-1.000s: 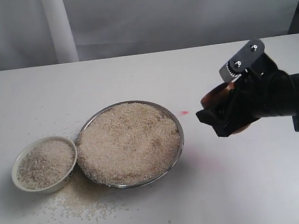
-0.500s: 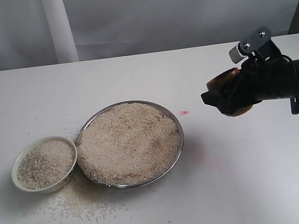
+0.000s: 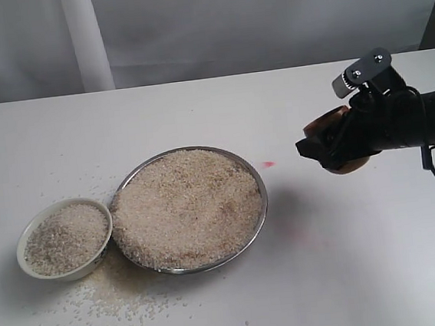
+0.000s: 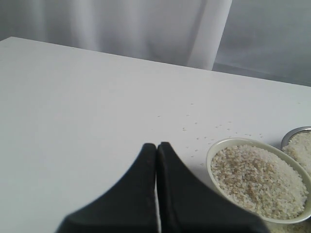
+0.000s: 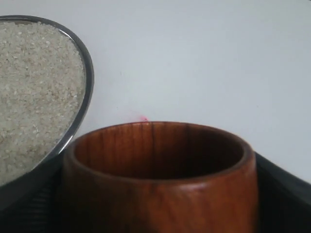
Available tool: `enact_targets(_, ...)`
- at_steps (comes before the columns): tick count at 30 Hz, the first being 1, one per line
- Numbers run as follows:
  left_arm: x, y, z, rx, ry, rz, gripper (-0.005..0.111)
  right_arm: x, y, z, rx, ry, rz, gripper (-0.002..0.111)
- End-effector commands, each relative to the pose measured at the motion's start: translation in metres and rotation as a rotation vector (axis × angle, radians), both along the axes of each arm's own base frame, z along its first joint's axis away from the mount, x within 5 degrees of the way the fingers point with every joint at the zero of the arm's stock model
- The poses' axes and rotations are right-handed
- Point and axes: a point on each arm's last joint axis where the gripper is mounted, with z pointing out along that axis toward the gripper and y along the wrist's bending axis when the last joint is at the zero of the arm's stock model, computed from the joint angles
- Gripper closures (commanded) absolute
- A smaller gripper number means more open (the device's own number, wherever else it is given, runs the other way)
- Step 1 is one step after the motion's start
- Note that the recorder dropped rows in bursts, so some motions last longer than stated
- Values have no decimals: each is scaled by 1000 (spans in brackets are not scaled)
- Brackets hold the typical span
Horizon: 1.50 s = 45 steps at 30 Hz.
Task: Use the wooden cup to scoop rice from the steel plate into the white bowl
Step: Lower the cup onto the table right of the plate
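Note:
The steel plate (image 3: 258,176) sits mid-table, heaped with rice (image 3: 187,204). To its left stands the white bowl (image 3: 31,226), filled with rice (image 3: 64,238). My right gripper (image 3: 332,150) hovers right of the plate, above the table, shut on the wooden cup (image 3: 327,121). In the right wrist view the wooden cup (image 5: 160,184) shows an empty dark inside, with the plate's rim (image 5: 87,92) beside it. My left gripper (image 4: 156,146) is shut with nothing between its fingers, near the white bowl (image 4: 214,150); it is not seen in the exterior view.
Loose grains (image 3: 115,304) lie scattered on the white table in front of the bowl and plate. A small pink mark (image 3: 268,163) is on the table right of the plate. A white post (image 3: 86,41) stands at the back left.
My right gripper with the cup has moved back and to the right, away from the plate, and the cup has turned more upright. Bowl and plate are unchanged.

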Motion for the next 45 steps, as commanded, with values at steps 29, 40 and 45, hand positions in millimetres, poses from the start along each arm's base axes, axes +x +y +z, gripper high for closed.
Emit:
enact_targets(29,0,-1,2,-6,-13,-6,107,27,3,-39,-68,69,-25,108)
enact_targets(40,0,-1,2,-6,-13,-6,107,21,7,-46,-107,95,-29,108)
enact_targets(45,0,-1,2,-6,-13,-6,107,19,9,-48,-123,103,-30,108)
